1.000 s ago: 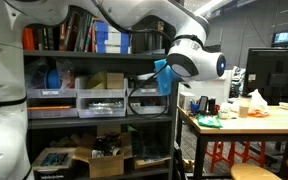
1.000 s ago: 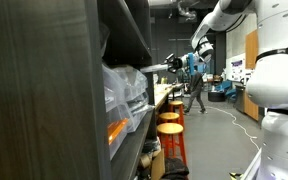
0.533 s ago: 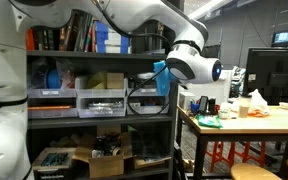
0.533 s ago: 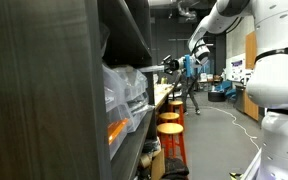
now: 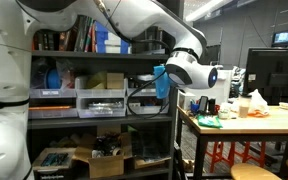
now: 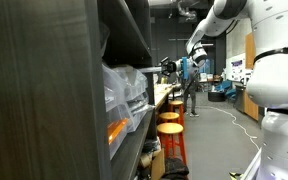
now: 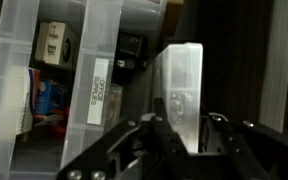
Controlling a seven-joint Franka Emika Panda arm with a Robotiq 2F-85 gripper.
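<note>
In an exterior view the gripper (image 5: 156, 82) sits at the right end of the shelving rack (image 5: 94, 62), just at 1 o'clock of the row of clear drawers (image 5: 99, 102). In an exterior view taken along the rack, the gripper (image 6: 169, 68) reaches level into the rack's front. In the wrist view the fingers (image 7: 154, 130) stand partway apart astride a clear plastic case (image 7: 179, 75) at their 12 o'clock. Whether they press on it I cannot tell. Staying square, centred and off the labelled drawer (image 7: 96, 95) at 9 o'clock seems wisest.
</note>
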